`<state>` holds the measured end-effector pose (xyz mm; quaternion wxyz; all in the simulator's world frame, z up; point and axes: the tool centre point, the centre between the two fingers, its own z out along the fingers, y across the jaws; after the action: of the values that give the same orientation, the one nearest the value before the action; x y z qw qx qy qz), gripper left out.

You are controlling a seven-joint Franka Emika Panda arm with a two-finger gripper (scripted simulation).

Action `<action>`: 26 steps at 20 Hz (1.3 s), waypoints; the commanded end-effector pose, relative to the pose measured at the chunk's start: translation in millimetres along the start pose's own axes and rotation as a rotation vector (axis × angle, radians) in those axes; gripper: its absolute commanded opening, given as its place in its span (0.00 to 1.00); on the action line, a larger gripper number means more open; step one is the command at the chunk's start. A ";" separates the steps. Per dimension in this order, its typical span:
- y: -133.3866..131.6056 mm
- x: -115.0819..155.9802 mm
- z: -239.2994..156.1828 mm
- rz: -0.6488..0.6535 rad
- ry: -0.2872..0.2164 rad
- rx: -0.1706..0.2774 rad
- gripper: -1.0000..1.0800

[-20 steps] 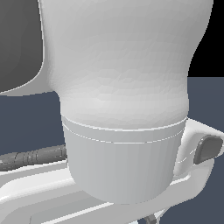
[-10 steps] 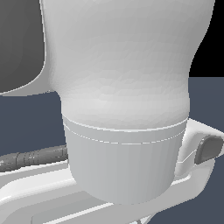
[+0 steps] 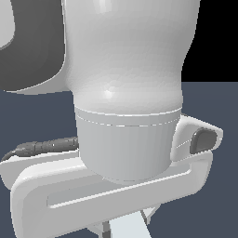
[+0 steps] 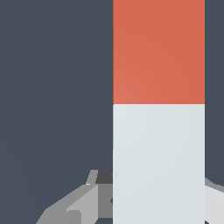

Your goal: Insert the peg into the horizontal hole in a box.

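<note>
The wrist view is filled by the peg (image 4: 158, 109), a broad bar with an orange-red half (image 4: 158, 52) and a white half (image 4: 158, 162). My gripper (image 4: 158, 197) straddles the white half. One grey finger (image 4: 94, 197) lies against one side and a paler finger (image 4: 214, 192) against the other, so the gripper is shut on the peg. In the exterior view the arm's white wrist and hand (image 3: 125, 139) block almost everything; a pale sliver (image 3: 128, 228) shows under the hand. The box and the hole are out of view.
A dark blue-grey floor (image 4: 52, 87) lies behind the peg. A grey cable (image 3: 44, 147) runs along the hand at the exterior view's left.
The arm held nearly still at first. Since then its wrist and hand have risen in the exterior view, and a pale sliver now shows beneath the hand.
</note>
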<state>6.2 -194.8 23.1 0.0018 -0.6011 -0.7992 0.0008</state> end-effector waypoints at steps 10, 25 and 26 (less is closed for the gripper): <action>30.5 93.7 -29.0 0.046 -0.001 -0.003 0.00; 92.2 244.0 -74.8 0.125 -0.002 -0.004 0.00; 95.9 251.5 -77.1 0.129 -0.002 -0.004 0.00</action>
<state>25.9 60.3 94.9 0.0011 -0.6478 -0.7618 0.0009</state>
